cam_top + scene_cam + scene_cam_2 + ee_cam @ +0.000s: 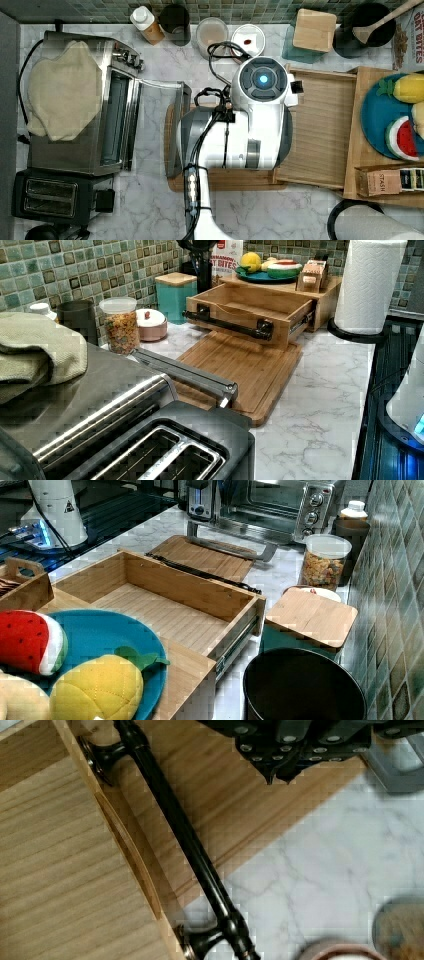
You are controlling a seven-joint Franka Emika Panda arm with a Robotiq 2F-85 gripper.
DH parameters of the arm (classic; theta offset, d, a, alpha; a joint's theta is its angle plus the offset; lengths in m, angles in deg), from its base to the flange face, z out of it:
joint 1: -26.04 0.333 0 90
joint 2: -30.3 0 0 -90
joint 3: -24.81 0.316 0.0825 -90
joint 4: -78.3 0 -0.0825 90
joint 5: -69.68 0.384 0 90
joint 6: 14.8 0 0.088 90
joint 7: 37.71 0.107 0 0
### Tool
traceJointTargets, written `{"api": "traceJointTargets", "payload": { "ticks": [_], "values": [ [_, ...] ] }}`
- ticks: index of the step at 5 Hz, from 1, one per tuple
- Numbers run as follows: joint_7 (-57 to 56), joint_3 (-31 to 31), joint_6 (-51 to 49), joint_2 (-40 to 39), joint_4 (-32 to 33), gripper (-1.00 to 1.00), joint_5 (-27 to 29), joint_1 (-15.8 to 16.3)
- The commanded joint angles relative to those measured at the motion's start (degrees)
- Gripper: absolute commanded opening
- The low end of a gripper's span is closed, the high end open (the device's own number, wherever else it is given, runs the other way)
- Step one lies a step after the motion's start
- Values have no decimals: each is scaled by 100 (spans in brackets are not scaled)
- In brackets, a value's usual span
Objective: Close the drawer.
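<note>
The drawer (320, 130) is a shallow light-wood tray pulled out of its wooden cabinet (367, 150), with nothing lying in it (250, 307) (165, 610). A black bar handle (185, 840) runs along its front panel (227, 325) (200, 572). In the wrist view my gripper (278, 779) hangs above the bamboo cutting board (240, 805), a short way off the handle and not touching it. Its fingertips sit close together, shut on nothing. In the top view my white arm (250, 130) covers the drawer's front edge.
A toaster oven (85, 100) with its door (185, 372) folded down lies across the cutting board's far end. A cereal jar (120, 330), a teal canister (175, 290) and a paper towel roll (370, 285) stand nearby. On the cabinet rests a blue plate (100, 640) with toy fruit.
</note>
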Motion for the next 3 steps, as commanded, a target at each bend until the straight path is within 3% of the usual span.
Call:
{"api": "traceJointTargets", "payload": {
  "ticks": [1,2,3],
  "values": [
    [-1167,746,1083,-111,615,-100,-242,-746],
    [-1612,409,1503,-230,798,-100,-157,-475],
    [-2032,470,1876,-431,896,-100,-46,-634]
  ]
}}
